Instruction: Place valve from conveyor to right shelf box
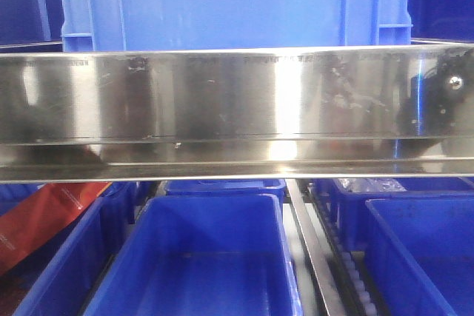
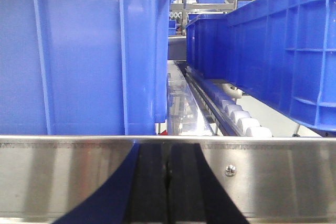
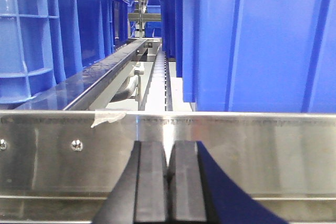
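Left gripper [image 2: 168,182] sits low at 6 o'clock in its wrist view, black fingers [image 2: 149,182] pressed together with only a thin seam between them, nothing held. Right gripper [image 3: 169,182] is the same in its own view: two black pads [image 3: 151,182] touching, empty. Each one faces a steel rail [image 2: 273,177] that runs straight across just past the fingertips; on the right side that rail [image 3: 252,150] carries a scrap of tape [image 3: 107,117] between 8 and 9 o'clock and a screw [image 3: 76,144] at 8.

Beyond the left rail, a blue bin [image 2: 79,51] fills 9 to 12 o'clock, another bin [image 2: 283,51] stands at 3, with white rollers [image 2: 241,121] running between them. Beyond the right rail, a big bin wall [image 3: 257,40] at 1 to 3, ribbed bin [image 3: 52,35] at 9 to 11, a roller track [image 3: 157,77] up the middle.

Front camera: steel band [image 1: 237,109] across the middle, crate [image 1: 237,5] at 12, open bins [image 1: 200,257] at 6, something red [image 1: 44,220] at 8.

Valve and conveyor: no valve shows in any view, so I can't place it; the conveyor is the roller track beyond each rail.
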`<state>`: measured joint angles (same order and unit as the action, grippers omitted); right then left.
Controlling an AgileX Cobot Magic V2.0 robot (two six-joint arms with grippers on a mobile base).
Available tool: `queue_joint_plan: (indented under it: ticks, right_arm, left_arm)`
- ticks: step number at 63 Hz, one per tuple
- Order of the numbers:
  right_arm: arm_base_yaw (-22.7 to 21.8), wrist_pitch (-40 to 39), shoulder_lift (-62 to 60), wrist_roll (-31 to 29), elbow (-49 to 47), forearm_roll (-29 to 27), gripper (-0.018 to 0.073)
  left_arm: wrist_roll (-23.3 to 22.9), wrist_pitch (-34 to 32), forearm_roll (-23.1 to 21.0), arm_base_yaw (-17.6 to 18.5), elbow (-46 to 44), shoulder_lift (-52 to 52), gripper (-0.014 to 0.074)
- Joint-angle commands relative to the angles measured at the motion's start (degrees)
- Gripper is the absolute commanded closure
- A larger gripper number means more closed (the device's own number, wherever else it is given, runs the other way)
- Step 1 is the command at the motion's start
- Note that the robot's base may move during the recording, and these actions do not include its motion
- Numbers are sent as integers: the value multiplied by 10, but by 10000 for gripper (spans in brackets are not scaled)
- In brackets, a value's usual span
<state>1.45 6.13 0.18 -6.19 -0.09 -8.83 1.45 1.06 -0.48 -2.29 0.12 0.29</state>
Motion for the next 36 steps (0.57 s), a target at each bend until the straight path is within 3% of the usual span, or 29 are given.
queue_joint_plan:
  ticks: [1,36]
  right_arm:
    - [-2,-15,-2,-1,1,5,715]
    - [-2,-15,-2,-1,1,5,715]
  left_arm:
    - [-5,-11,1,-2,-1,-3,707]
    - [-5,-11,1,-2,-1,-3,707]
